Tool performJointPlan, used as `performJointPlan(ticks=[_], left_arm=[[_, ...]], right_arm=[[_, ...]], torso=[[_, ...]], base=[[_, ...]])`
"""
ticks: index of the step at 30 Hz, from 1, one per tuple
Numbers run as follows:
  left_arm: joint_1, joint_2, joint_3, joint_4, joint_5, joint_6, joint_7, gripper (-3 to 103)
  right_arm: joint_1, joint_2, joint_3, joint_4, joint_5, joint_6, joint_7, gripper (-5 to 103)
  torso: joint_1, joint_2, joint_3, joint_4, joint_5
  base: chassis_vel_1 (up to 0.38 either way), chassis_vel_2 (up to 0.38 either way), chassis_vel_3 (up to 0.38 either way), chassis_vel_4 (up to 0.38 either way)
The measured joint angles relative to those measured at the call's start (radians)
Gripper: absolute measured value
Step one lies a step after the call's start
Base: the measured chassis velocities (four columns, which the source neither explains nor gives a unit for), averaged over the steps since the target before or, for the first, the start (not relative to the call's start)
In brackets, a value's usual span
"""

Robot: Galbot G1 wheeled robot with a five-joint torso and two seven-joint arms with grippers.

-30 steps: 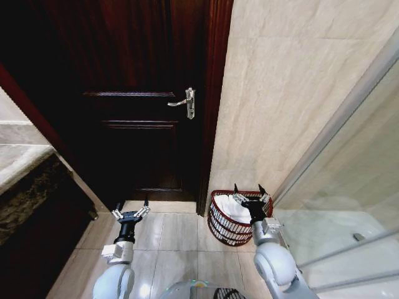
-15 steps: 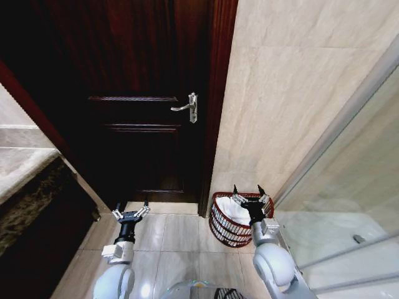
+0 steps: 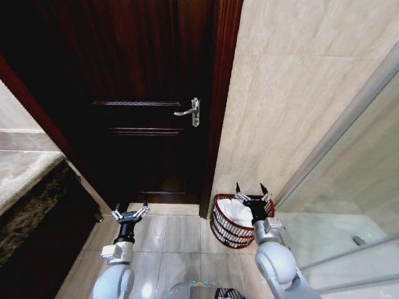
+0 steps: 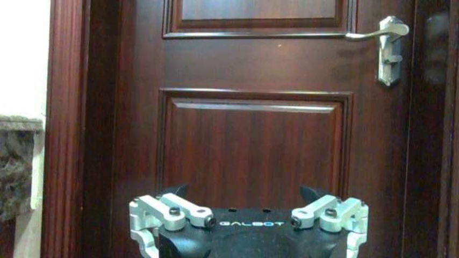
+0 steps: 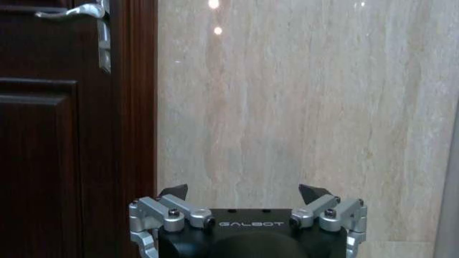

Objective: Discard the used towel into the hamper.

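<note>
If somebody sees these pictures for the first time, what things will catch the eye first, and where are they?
The dark wooden door with its silver handle stands out straight ahead. At the foot of the marble wall to its right stands the red-brown hamper, with a white towel inside. The right gripper hangs open above it; the left gripper is open over the floor.

My head camera tilts and shifts, so the whole scene slides: the door handle (image 3: pixel 194 111) sits lower and further right in my head view than a second ago, and the hamper (image 3: pixel 232 224) has drifted slightly down and right. My arms look unmoved relative to the hamper.
</note>
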Motion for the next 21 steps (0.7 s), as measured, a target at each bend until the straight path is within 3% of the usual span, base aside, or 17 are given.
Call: performJointPlan(ticks=[7,12,21], left_arm=[[-0.002,0.002,-0.001,-0.002,0.003,0.002,0.000,100],[-0.006,0.009,0.007,0.002,0.000,0.003,-0.001,100],[-0.027,0.027,0.057,-0.012,0.012,0.030,0.000,100]], right_arm=[[-0.002,0.012,0.018,-0.001,0.007,0.010,-0.001,100],[-0.010,0.073,0.088,-0.036,-0.064,0.077,-0.089,100],[-0.043,0.119,0.211,-0.041,-0.100,0.172,-0.176,100]], torso=[[0.009,0.020,0.011,0.0000,-0.0001],[0.020,0.043,0.023,0.0000,0.0001],[0.038,0.085,0.046,-0.0001,0.0000]], base=[[0.000,0.000,0.000,0.000],[0.000,0.000,0.000,0.000],[0.000,0.000,0.000,0.000]])
